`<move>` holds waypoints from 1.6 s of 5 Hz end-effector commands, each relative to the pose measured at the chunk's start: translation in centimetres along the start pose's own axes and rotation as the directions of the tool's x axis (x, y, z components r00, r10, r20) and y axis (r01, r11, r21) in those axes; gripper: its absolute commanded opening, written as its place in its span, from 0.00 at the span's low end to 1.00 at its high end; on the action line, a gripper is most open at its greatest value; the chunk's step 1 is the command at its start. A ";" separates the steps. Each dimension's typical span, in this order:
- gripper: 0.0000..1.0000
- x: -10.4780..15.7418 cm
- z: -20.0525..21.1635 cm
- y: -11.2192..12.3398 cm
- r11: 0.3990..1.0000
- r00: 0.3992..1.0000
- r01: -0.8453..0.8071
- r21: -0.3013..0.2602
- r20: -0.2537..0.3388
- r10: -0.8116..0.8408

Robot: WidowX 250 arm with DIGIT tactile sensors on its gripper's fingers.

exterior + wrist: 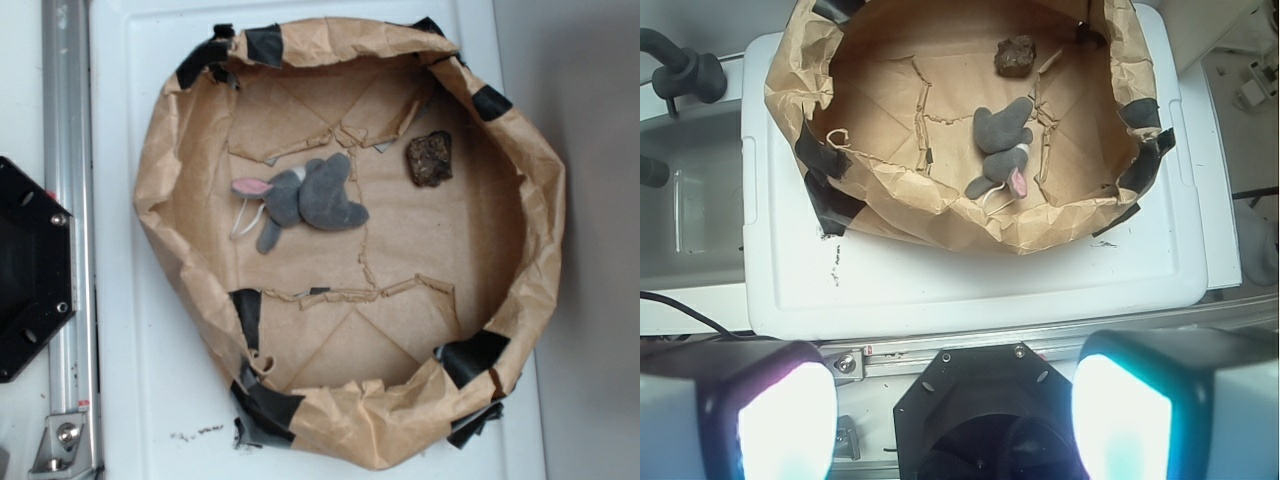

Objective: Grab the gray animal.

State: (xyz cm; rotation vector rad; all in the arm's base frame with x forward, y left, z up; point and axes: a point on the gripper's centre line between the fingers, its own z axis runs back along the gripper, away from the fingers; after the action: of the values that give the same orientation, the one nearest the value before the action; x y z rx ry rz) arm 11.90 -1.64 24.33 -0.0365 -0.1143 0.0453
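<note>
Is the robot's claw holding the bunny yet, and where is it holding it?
No. The claw is open and empty, high above. The gray bunny lies untouched in the paper bowl.

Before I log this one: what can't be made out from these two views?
- Hand: absent from exterior view; wrist view's bottom edge crops its glaring fingers.
- Gray animal: face too small in both views.
- Paper bin: near inner wall hidden by its rim in wrist view.
- Brown lump: identity unclear.

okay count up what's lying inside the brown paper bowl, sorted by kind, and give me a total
Gray plush animals: 1, the gray animal
Dark brown rock-like lumps: 1, the dark brown lump
Total inside the paper bowl: 2
</note>
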 end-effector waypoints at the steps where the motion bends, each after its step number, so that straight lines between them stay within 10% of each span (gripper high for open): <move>1: 1.00 0.0 0.0 0.0 1.000 1.000 0.000 0.000 0.000 0.000; 3: 1.00 7.8 -7.3 5.0 1.000 0.994 0.012 0.025 0.109 -0.014; 7: 1.00 8.9 -25.5 2.8 0.990 0.982 0.129 0.057 -0.143 -0.120; 8: 0.00 9.9 -23.9 3.2 0.986 0.986 0.152 0.071 -0.084 -0.146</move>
State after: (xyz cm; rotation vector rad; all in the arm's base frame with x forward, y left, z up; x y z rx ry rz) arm 24.23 1.32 1.53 0.0296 -0.0030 -0.0697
